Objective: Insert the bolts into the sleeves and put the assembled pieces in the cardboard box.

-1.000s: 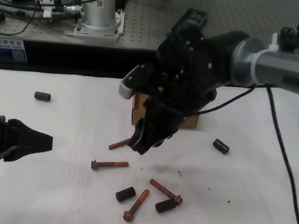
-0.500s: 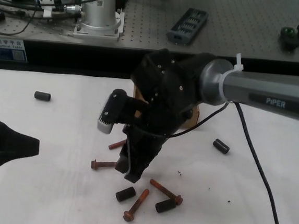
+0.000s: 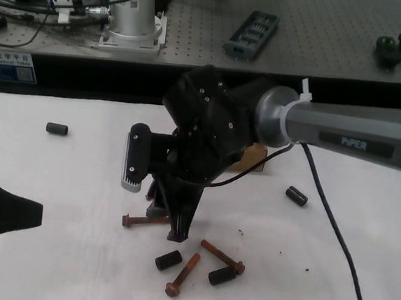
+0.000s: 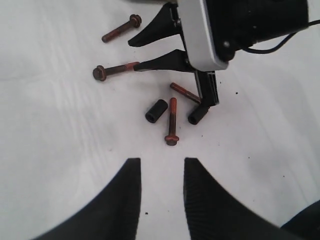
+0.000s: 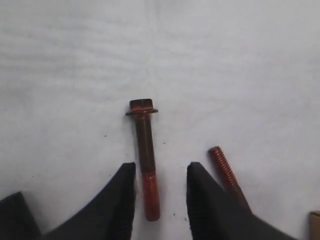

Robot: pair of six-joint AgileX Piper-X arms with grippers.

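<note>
The high view looks forward and down over the white cloth-covered surface (image 3: 66, 159) from the rear. The left wrist view, at the 9 o'clock side, faces 3 o'clock and downward from mid-range. The right wrist view looks steeply down, close in. All three share one rust-red flanged metal bolt (image 3: 145, 220).

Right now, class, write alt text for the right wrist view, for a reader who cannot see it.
The right claw hangs open over a white cloth, its two fingers on either side of the threaded end of a rusty bolt. A second bolt lies beside it, outside the fingers.
</note>
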